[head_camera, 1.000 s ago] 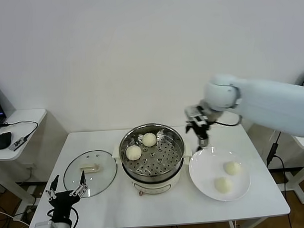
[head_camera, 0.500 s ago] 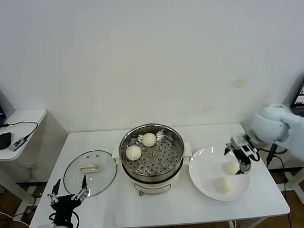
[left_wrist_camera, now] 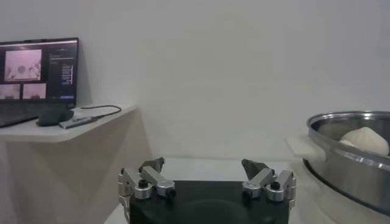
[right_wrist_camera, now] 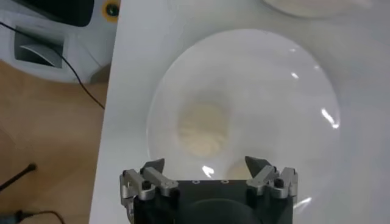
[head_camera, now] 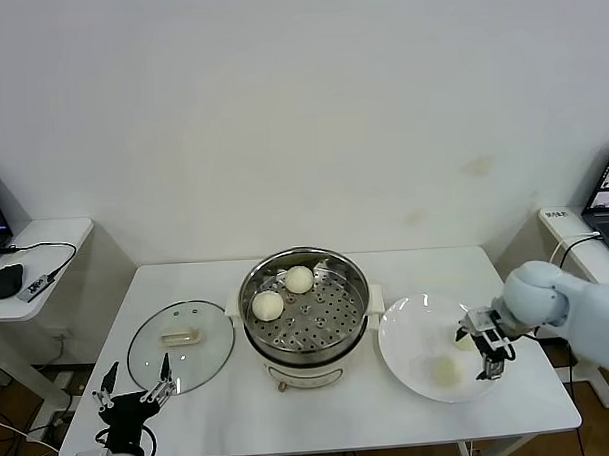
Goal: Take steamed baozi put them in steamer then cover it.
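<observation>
The steel steamer (head_camera: 305, 306) stands mid-table on its cream base, with two steamed baozi (head_camera: 268, 304) (head_camera: 299, 279) on its perforated tray. On the white plate (head_camera: 408, 334) to its right lie two more baozi (head_camera: 446, 369) (head_camera: 462, 335). My right gripper (head_camera: 486, 350) hangs open low over the plate's right side, close to the farther one. In the right wrist view one baozi (right_wrist_camera: 202, 126) lies ahead of the open right gripper (right_wrist_camera: 206, 165) and another (right_wrist_camera: 234, 172) shows partly at its edge. The glass cover (head_camera: 181, 344) lies flat left of the steamer. My left gripper (head_camera: 133, 397) waits open at the table's front left corner.
A side table (head_camera: 45, 242) with a mouse and cables stands at the far left. In the left wrist view the open left gripper (left_wrist_camera: 204, 165) faces the bare room wall, with a laptop (left_wrist_camera: 38, 73) on a shelf at the left. The table's right edge is near the plate.
My right arm has swung from behind the steamer's right side over to the plate and come down low above the baozi there. The left arm has barely moved.
</observation>
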You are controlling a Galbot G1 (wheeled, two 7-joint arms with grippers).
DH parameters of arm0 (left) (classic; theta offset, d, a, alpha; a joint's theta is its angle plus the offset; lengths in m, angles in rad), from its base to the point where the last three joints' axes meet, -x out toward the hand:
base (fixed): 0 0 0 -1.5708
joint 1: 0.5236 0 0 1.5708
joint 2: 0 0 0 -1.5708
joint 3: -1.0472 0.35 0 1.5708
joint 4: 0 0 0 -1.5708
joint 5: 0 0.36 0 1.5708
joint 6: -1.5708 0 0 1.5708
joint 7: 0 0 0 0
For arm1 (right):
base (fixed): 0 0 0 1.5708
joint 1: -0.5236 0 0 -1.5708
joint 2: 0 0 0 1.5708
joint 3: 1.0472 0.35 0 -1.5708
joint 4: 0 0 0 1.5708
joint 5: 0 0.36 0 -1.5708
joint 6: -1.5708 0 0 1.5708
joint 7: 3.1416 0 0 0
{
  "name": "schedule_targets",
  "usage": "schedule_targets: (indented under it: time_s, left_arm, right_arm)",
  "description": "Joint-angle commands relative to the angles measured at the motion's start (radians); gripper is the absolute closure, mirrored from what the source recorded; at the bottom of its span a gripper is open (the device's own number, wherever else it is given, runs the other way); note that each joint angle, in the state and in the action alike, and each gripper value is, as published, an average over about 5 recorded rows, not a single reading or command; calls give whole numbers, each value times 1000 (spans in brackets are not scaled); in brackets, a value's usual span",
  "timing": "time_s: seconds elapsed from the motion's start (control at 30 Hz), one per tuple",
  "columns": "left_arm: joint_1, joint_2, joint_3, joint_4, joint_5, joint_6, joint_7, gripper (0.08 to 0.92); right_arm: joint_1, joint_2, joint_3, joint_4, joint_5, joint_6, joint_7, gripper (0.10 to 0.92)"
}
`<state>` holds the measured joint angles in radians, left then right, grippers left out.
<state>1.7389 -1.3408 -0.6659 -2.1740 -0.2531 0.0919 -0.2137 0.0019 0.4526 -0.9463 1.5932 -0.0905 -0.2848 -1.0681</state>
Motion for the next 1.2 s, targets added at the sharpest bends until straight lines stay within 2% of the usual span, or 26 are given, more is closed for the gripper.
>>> schedule_targets:
  time_s: [0.03,0.57,0.93,1.2]
  left_arm:
    - [-1,-1,-3,3,1,-1,0,177]
    - [-4,1,-13,6,9,-4,-1,177]
    - [-4,-2,-6,5,9,-5,-2,177]
    - [-4,-2,-3,0,9,-5,-3,177]
  right_arm:
    - [-126,53,76,-61,-33,5,22,203]
    - [-165,115,105,-91,-48,-21,65,219]
    - [-128,97,91,-77,-46,-30,41,339]
    - [44,75,47,-55,20,-39,-7,369]
